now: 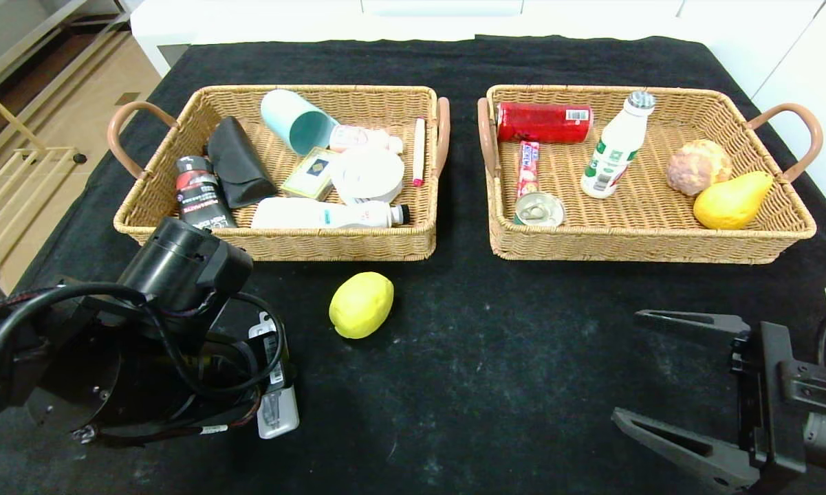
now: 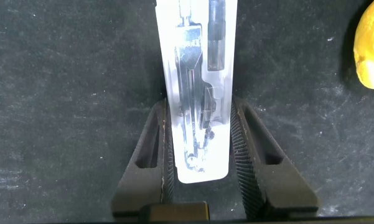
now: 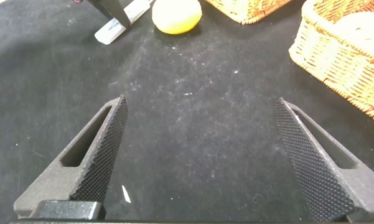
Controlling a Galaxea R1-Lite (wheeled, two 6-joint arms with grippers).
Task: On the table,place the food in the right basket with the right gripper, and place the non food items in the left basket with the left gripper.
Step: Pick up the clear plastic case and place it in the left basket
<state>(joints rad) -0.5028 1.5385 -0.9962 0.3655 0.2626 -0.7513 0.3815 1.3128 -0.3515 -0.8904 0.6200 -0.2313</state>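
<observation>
Left claw (image 2: pixel 200 155) clamped on clear plastic blister pack (image 2: pixel 199 87), low on black-cloth bench (image 1: pixel 495 357) near left wicker basket (image 1: pixel 179 240). Right claw (image 3: pixel 202 158) wide open, idle. Yellow lemon (image 1: pixel 361 304) left; nearly done, probably.

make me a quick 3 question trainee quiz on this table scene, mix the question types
1. True or false: the left gripper has its fingers on both sides of the clear packaged item.
2. Which loose item should the right gripper fetch? A) lemon B) scissors C) sponge
3. Fill in: the pear lies in the ___ basket.

Key: 1 true; 2 A; 3 right.
</observation>
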